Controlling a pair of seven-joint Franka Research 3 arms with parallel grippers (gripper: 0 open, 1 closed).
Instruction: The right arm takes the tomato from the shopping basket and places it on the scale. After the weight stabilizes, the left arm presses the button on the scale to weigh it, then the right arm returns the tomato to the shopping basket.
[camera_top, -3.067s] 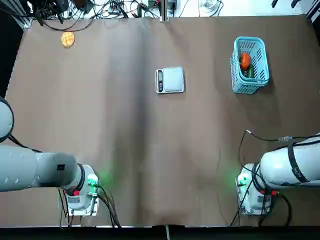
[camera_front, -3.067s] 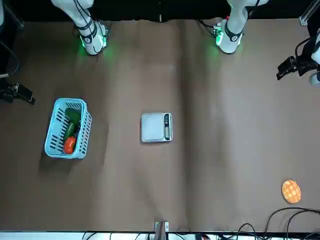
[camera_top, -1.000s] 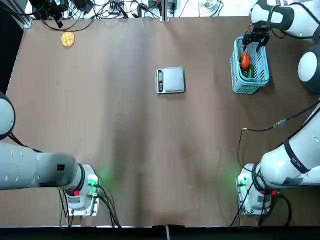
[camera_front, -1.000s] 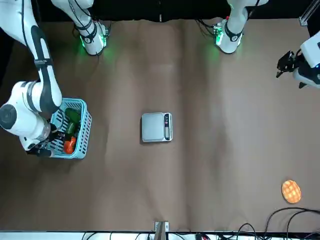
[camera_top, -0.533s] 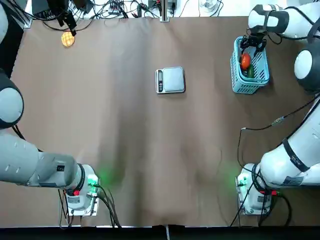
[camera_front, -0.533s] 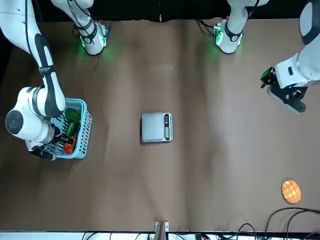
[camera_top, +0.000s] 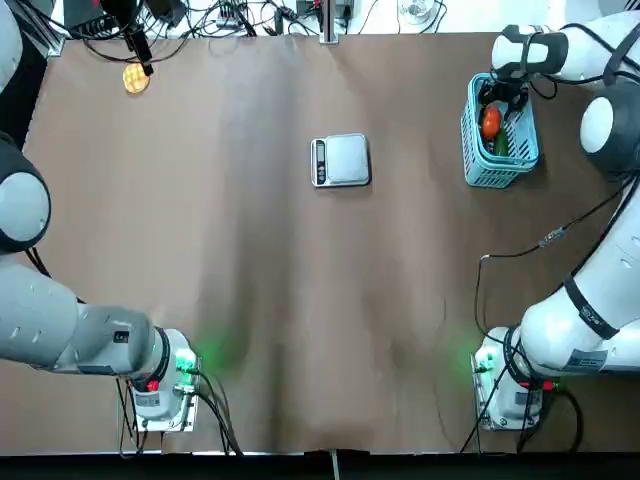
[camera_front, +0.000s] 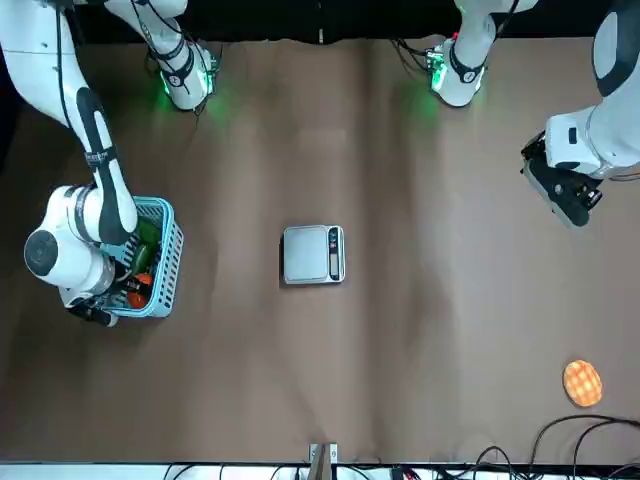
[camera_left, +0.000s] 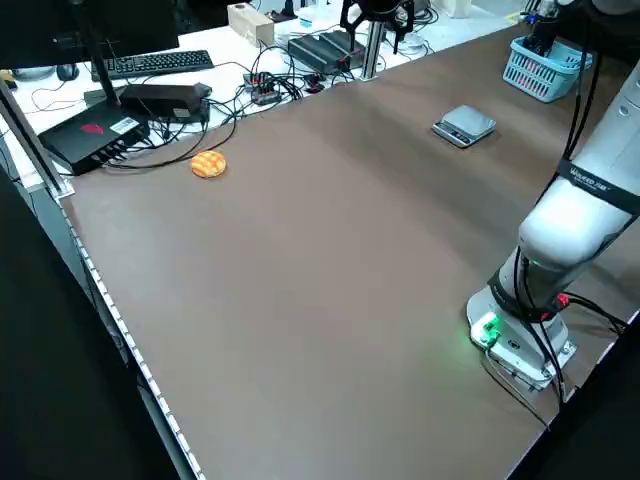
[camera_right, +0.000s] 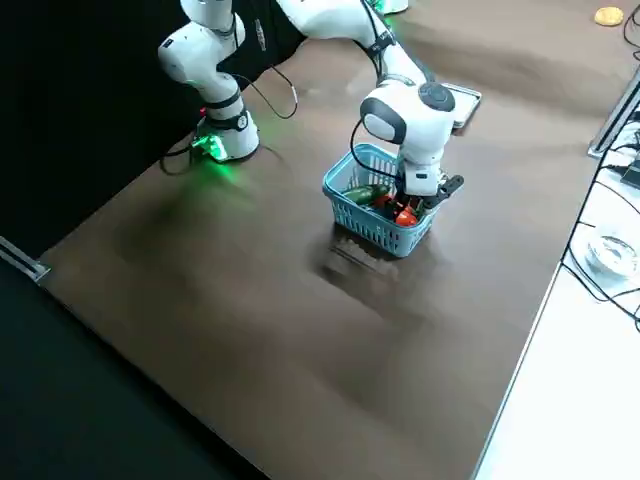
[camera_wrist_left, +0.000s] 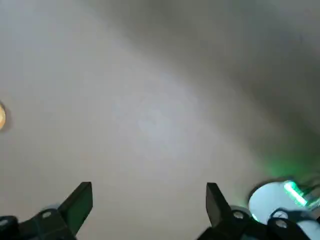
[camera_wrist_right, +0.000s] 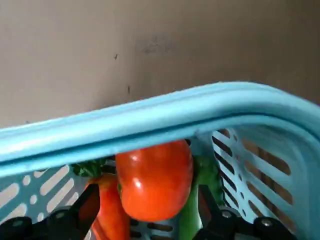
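Observation:
The tomato (camera_top: 490, 122) lies in the light-blue shopping basket (camera_top: 526, 150) at the far right, next to a green vegetable (camera_top: 499, 145). My right gripper (camera_top: 499, 99) reaches down into the basket at its far end. In the right wrist view its open fingers (camera_wrist_right: 89, 206) stand on either side of the tomato (camera_wrist_right: 154, 180), behind the basket rim (camera_wrist_right: 150, 117), with a little gap on each side. The scale (camera_top: 341, 160) sits bare mid-table, its dark display strip facing left. My left gripper (camera_top: 135, 50) hangs open over the far left corner, with nothing between its fingers (camera_wrist_left: 80, 202).
An orange-yellow waffle-like disc (camera_top: 136, 78) lies at the far left corner, just under the left gripper. Cables and boxes (camera_left: 150, 100) crowd the strip beyond the far edge. Brown tabletop stretches between the scale and the two green-lit bases (camera_top: 182, 362).
Both arms swung in from outside the table. In the last second the right gripper sank into the basket onto the tomato, and the left gripper came over the far left corner.

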